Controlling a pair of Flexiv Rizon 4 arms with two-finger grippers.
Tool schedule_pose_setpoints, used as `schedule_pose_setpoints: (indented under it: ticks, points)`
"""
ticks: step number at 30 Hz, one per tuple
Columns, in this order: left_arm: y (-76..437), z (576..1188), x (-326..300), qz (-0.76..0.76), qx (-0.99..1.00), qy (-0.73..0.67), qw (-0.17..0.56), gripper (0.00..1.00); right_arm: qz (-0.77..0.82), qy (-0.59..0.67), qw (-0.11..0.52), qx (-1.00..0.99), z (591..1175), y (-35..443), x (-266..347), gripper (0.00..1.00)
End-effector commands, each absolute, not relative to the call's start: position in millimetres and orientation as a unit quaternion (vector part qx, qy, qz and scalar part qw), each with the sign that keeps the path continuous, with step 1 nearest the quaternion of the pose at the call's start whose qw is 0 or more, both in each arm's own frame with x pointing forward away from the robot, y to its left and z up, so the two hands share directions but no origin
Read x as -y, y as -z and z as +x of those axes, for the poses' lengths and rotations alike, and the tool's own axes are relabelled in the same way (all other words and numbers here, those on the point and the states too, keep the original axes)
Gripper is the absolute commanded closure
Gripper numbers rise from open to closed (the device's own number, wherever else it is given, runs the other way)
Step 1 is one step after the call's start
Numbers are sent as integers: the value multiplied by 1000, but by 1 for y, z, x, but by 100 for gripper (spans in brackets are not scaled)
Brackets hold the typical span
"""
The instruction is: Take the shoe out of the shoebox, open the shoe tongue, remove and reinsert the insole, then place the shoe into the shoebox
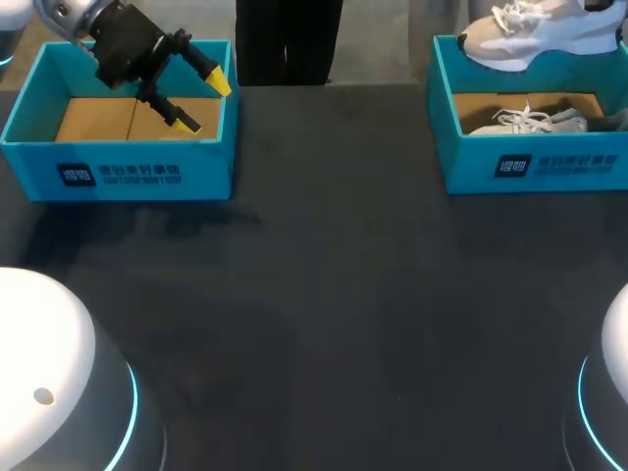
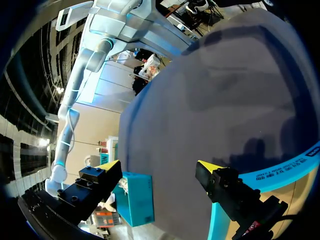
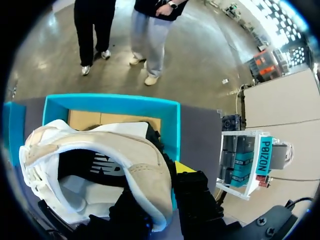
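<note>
Right tool (image 3: 162, 192) sits closest to the lens, clamped on the heel collar of the shoe (image 3: 95, 165). One yellow-tipped finger (image 3: 186, 169) shows outside the rim, and the other seems to be tucked inside. That grip leaves the tongue and the opening free, which suits the insole work to come. The shoe hangs raised above the right shoebox (image 1: 530, 167), so I judge the take-out step to be nearly done. A second shoe (image 1: 530, 120) lies inside that shoebox. Well apart from the right shoebox, across the worktop (image 1: 324, 294), the left tool (image 1: 201, 101) hovers over the left shoebox (image 1: 118, 172). It is spread wide and holds nothing, probably parked out of the way until the shoe needs a second grip.
</note>
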State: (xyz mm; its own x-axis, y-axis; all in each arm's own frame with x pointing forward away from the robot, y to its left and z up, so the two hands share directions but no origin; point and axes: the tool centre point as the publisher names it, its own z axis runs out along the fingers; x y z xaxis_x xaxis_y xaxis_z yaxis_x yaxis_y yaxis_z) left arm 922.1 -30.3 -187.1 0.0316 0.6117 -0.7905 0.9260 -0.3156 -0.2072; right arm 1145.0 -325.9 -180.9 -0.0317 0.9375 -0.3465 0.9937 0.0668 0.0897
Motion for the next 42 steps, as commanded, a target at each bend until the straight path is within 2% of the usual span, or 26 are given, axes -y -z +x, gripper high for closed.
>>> schedule_pose_setpoints:
  ticks: [1,23,42]
  points:
    - [187,921,30,694,-555,419,187,0,677,90,161,-712,1142,177,322,100]
    - [187,921,30,694,-555,419,187,0,677,90,161,-712,1142,177,322,100]
    - [187,921,30,694,-555,419,187,0,718,102,157,-671,1145,213,325,100]
